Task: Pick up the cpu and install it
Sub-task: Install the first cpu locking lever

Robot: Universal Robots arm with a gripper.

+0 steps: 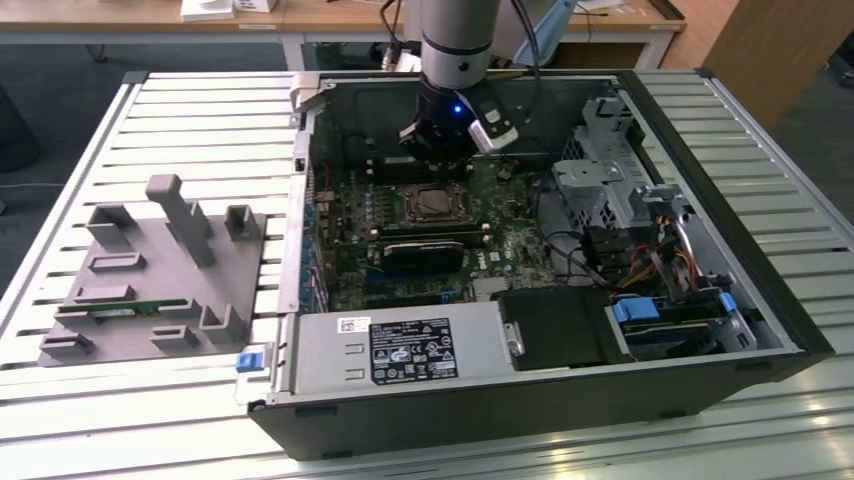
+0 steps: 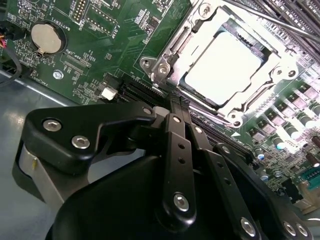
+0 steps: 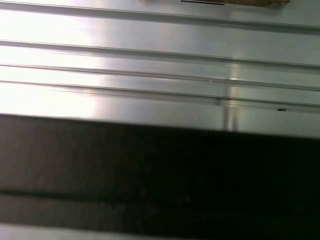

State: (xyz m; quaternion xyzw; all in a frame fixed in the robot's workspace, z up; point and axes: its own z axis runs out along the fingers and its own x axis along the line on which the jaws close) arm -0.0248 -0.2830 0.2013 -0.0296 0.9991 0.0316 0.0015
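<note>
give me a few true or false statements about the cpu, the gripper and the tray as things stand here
1. The cpu lies in the motherboard socket. True.
2. The gripper hangs over the grey tray. False: in the exterior view it hangs inside the computer case, just behind the socket.
3. The grey tray lies outside the case, at the exterior view's left. True.
4. The cpu is clamped in the gripper. False: it rests in the socket, apart from the gripper.
5. A round coin battery sits on the green motherboard. True.
</note>
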